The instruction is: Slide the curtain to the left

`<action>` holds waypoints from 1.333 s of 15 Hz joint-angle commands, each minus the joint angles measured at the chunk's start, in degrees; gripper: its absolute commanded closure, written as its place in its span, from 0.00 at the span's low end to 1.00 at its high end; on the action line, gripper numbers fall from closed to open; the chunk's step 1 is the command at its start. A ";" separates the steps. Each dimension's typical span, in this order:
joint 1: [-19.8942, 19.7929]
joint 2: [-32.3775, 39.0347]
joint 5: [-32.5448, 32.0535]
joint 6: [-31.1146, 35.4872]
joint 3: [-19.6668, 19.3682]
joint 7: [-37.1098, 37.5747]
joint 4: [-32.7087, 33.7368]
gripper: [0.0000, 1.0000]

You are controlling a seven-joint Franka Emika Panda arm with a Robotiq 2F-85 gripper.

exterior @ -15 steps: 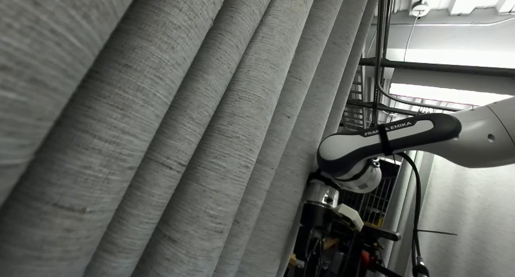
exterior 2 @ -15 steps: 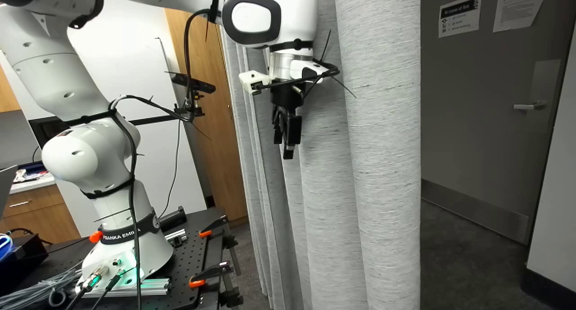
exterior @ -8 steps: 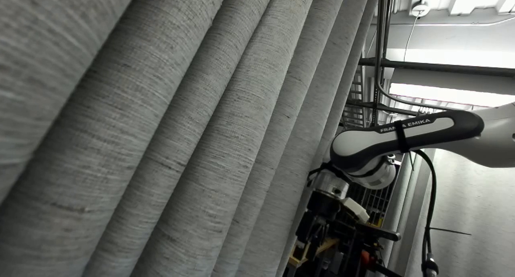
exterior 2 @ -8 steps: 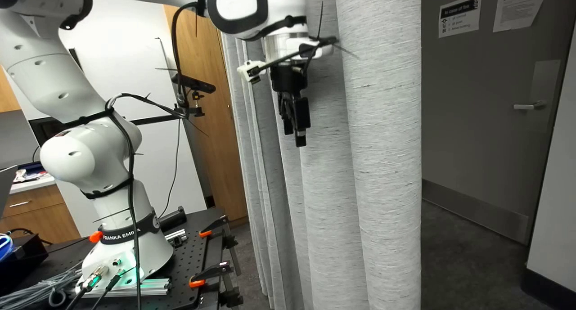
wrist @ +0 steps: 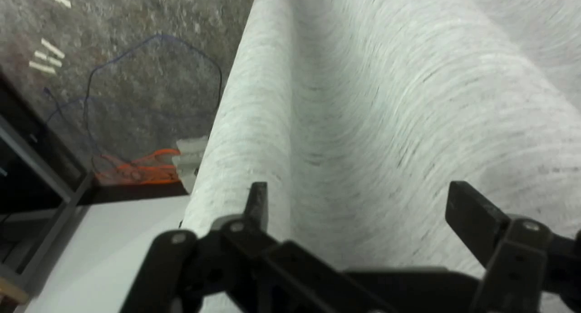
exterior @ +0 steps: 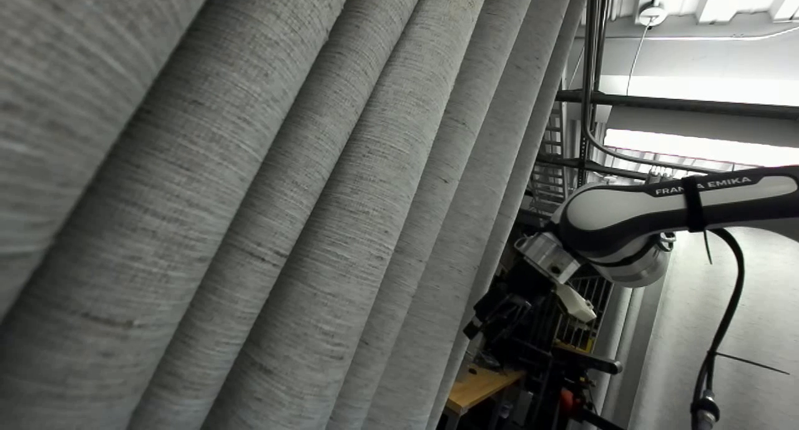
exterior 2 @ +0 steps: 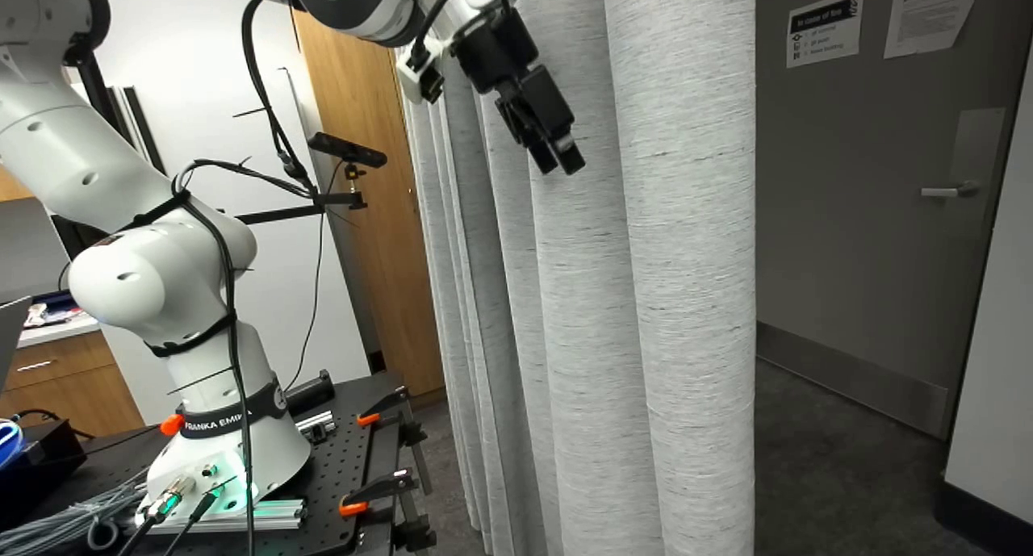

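Observation:
The curtain is a large light-grey woven drape with deep vertical folds. It fills much of both exterior views (exterior: 299, 199) (exterior 2: 694, 282) and the right of the wrist view (wrist: 431, 99). My gripper shows in both exterior views (exterior 2: 558, 163) (exterior: 482, 331), tilted with its fingers pointing down toward the curtain. In the wrist view my gripper (wrist: 358, 197) is open, its fingers wide apart. Fold fabric shows between and beyond the fingers, and the curtain's near edge runs behind the left finger (wrist: 258, 204). No fabric is pinched. I cannot tell whether a fingertip touches the curtain.
The robot base stands on a black table (exterior 2: 355, 411) with clamps at its edge. A small camera (exterior 2: 347, 151) on a bar stands between arm and curtain. A grey door (exterior 2: 871, 217) is beyond the curtain. A white surface (wrist: 118, 245) and a cable lie below the gripper.
The arm has drawn back toward its base, and my gripper has risen and tilted from pointing straight down to pointing toward the curtain. The curtain looks the same.

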 commanded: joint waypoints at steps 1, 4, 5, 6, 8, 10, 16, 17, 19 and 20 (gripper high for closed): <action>1.06 -1.99 1.43 10.75 -0.53 0.01 -1.28 0.00; 1.71 -0.81 1.83 21.53 -0.67 0.37 -0.68 0.00; 1.91 -0.46 1.86 25.30 -0.76 0.56 -0.66 0.00; 1.97 -0.15 1.69 28.95 -0.66 1.10 -0.59 0.00; 1.31 0.85 0.78 36.16 -0.01 2.94 -0.08 0.00; 0.45 1.74 0.46 43.41 0.52 5.21 -0.07 0.00; -4.15 3.29 0.72 57.51 0.47 10.69 -2.67 0.00; -5.10 3.66 0.75 58.67 0.45 11.03 -2.87 0.00; -6.90 4.67 2.21 60.70 1.30 10.50 -2.67 0.00; -7.06 5.10 2.20 61.25 1.34 10.28 -2.36 0.00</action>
